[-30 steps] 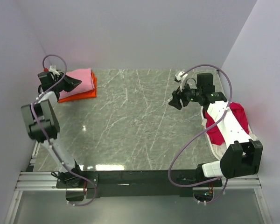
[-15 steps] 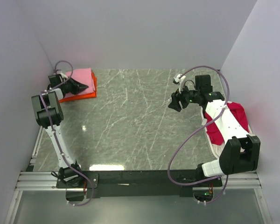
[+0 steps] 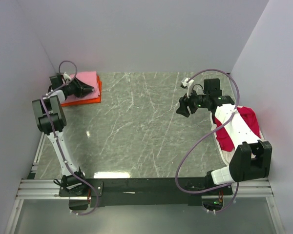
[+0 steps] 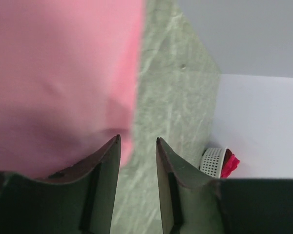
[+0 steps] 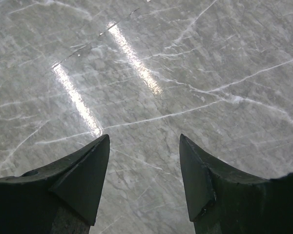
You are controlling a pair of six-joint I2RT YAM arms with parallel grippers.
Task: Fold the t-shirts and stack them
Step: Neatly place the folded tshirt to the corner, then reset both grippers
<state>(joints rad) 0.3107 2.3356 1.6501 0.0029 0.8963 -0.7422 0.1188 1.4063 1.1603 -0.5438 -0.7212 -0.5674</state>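
A folded light pink t-shirt point(image 3: 86, 79) lies on a folded orange-red t-shirt point(image 3: 94, 96) at the table's far left corner. My left gripper point(image 3: 91, 89) hovers at the right edge of that stack. In the left wrist view it point(image 4: 137, 138) is open by a narrow gap with only table between the fingers, and the pink t-shirt point(image 4: 58, 73) fills the left side. My right gripper point(image 3: 180, 110) hangs open over bare marble point(image 5: 144, 136) at the right of the table. A crimson t-shirt point(image 3: 250, 118) lies bunched in a white basket under the right arm.
The grey marble table point(image 3: 136, 126) is boxed in by white walls at the left, back and right. A white perforated basket point(image 4: 212, 160) with red cloth point(image 4: 230, 165) in it shows far across the table. A black rail point(image 3: 146, 185) runs along the near edge.
The left arm has come down and its gripper has moved slightly to the right over the pink t-shirt. The right arm has barely shifted.
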